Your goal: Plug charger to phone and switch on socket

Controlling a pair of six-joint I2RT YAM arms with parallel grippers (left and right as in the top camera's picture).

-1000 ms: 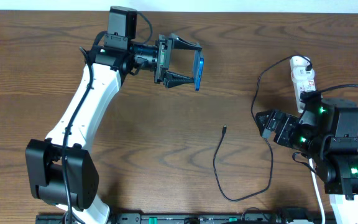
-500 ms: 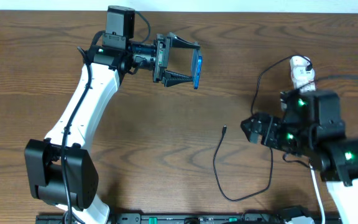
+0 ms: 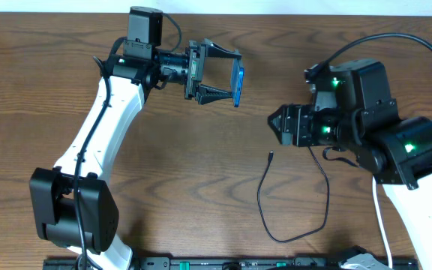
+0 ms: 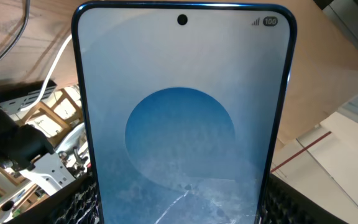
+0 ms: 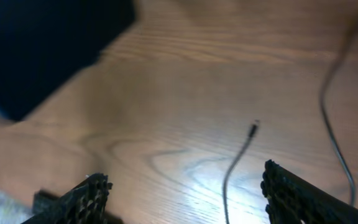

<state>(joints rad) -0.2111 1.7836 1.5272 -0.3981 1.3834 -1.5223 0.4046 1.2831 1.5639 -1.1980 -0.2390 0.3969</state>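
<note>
Overhead shows left pincer [image 3: 235, 75] holding phone [image 3: 239, 85] upright, edge-on.

Charger [image 3: 270, 157] on table [image 3: 201, 187], right of phone [image 3: 239, 84]

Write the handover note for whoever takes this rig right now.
Left gripper: shut on the phone, held off the table, screen lit.
Right gripper: open, empty, above the table.
Charger: lies loose on the table with its free plug near the right gripper, not in the phone.
Socket: not visible in any view, so its switch state is unknown.
Done: phone is in hand.
Left: grasp the plug, insert it into the phone, switch on the socket.
</note>
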